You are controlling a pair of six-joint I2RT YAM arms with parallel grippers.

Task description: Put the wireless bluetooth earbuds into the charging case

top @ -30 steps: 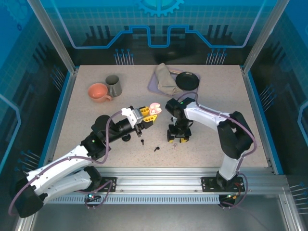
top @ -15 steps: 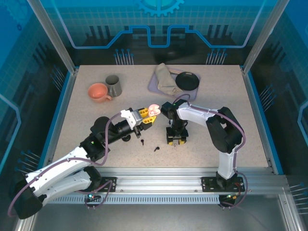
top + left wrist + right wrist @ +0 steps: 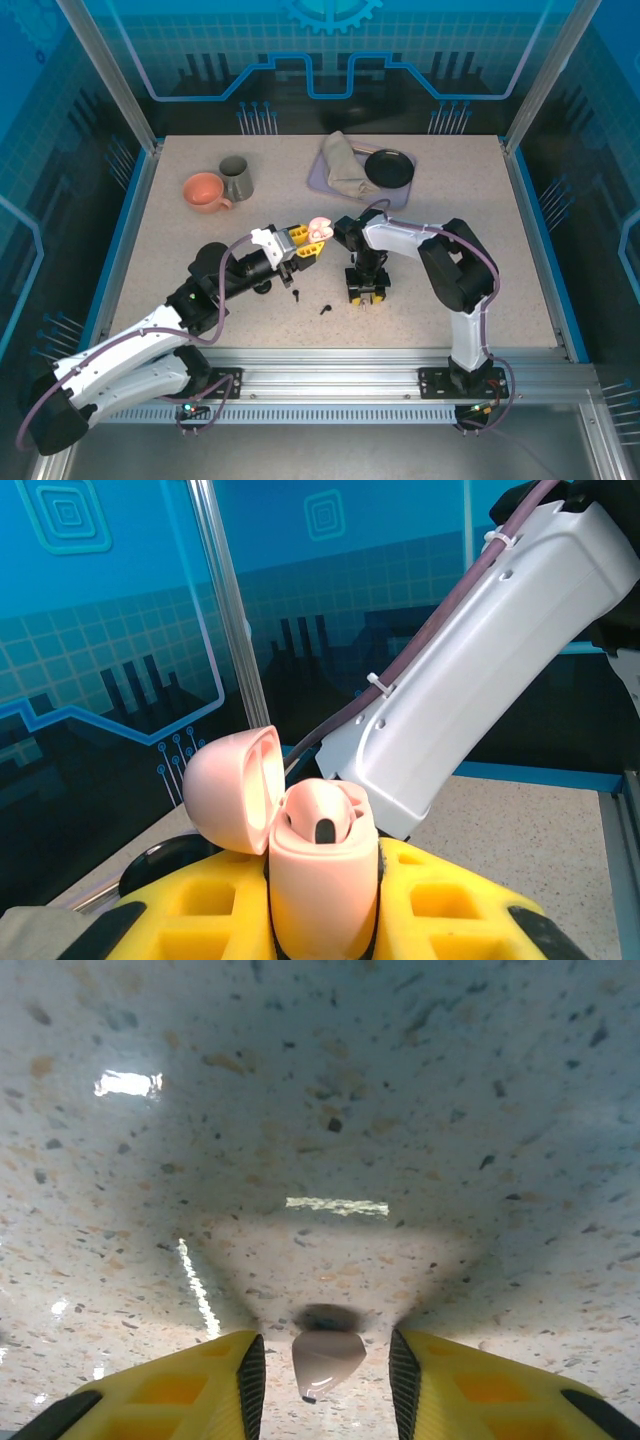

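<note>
speckled table [image 3: 480, 220], seen from above, with the two arms bolted at its near edge. the left arm [image 3: 150, 340] reaches toward the centre; the right arm [image 3: 450, 265] folds back and points straight down. at the far edge a lilac tray [image 3: 314, 180] carries a crumpled cloth [image 3: 345, 165] and a black plate [image 3: 388, 168]. an orange cup [image 3: 205, 192] and a grey mug [image 3: 237, 178] stand just beside each other at far left.

left claw [image 3: 310, 240]: closed on the pink charging case [image 3: 300, 830], held above the table by its lower body, lid hinged open to the left. a dark mark shows in one socket; whether it is an earbud or an empty well cannot be told.

right claw [image 3: 325, 1360]: down at the table, its yellow fingers [image 3: 250, 1370] set narrowly apart to either side of a pale earbud [image 3: 325, 1358]. a gap shows on each side, so nothing is gripped yet.

two black earbuds [image 3: 297, 296] lie loose on the table between the arms, near the front.

handling, as a judgement: the earbud is very light, hard and smooth, likely to skid or flip on the slick table if one finger meets it first. it is best taken across its rounded head with a centred, gentle closure, leaving the stem free to enter the socket. the case looks rigid, but its open lid hinge should not be knocked.
</note>
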